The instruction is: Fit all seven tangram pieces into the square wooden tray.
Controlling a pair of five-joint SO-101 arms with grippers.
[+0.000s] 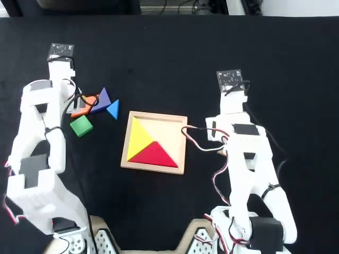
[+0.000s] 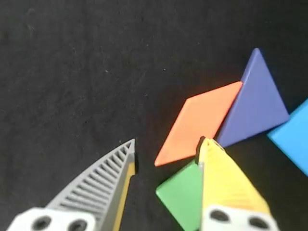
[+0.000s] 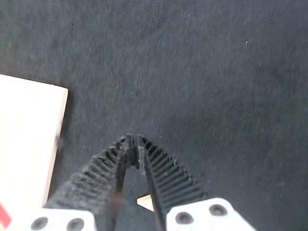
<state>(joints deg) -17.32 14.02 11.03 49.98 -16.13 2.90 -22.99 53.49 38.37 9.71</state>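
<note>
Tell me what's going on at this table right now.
Two arms are partway through a tangram. The wooden tray holds a yellow triangle and a red triangle. An orange parallelogram, purple triangle, blue triangle and green square lie clustered on the black cloth beside it. The left arm has its jaws open over the orange and green pieces, holding nothing. The right arm has its jaws shut over bare cloth on the tray's other side.
</note>
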